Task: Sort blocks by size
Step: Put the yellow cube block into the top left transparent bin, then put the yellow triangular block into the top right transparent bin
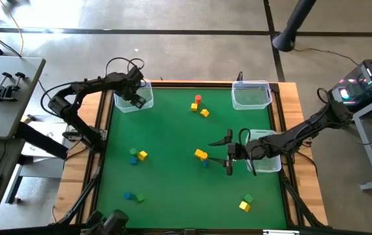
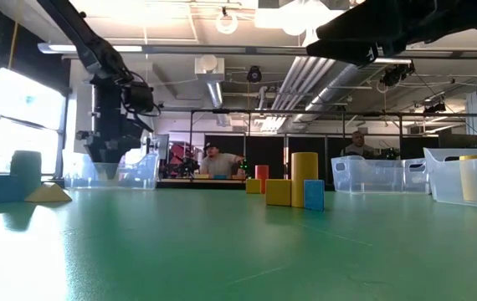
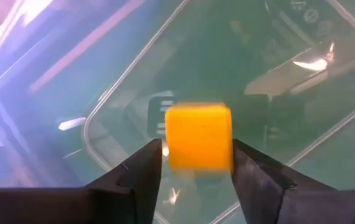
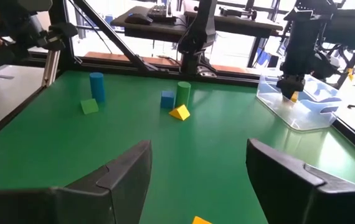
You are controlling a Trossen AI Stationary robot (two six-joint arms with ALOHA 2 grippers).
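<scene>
Going left to right for you. Your left gripper [image 1: 137, 98] hangs over the clear plastic bin [image 1: 122, 104] at the mat's far-left corner. In the left wrist view its dark fingers [image 3: 141, 177] stand apart with a smooth yellow cube [image 3: 199, 137] between them; you can see slim gaps on both sides, so it looks unclamped. The cube is blurred, and you can't tell whether it touches the bin's floor. The bin is thin, glossy and see-through with rounded corners.

The green mat [image 1: 173, 130] is flat and matte. Loose blocks on it: green, yellow and blue pieces [image 1: 137, 156] left of centre, a blue and green pair [image 1: 133, 196] near the front edge, a red cylinder with two yellow cubes [image 1: 199, 106] toward the far side, and a yellow and blue cluster [image 1: 201, 156] in the middle. A green and yellow pair [image 1: 246, 202] sits front right. All are solid-coloured with hard edges; the right wrist view also shows a yellow wedge [image 4: 179, 112].

Your right gripper [image 1: 229, 152] sits just beside the middle cluster, fingers wide apart, holding nothing. A second clear bin [image 1: 251, 95] stands at the far right, looking empty from above. A third bin [image 1: 269, 163] lies under the right arm, and you can't see what it contains.
</scene>
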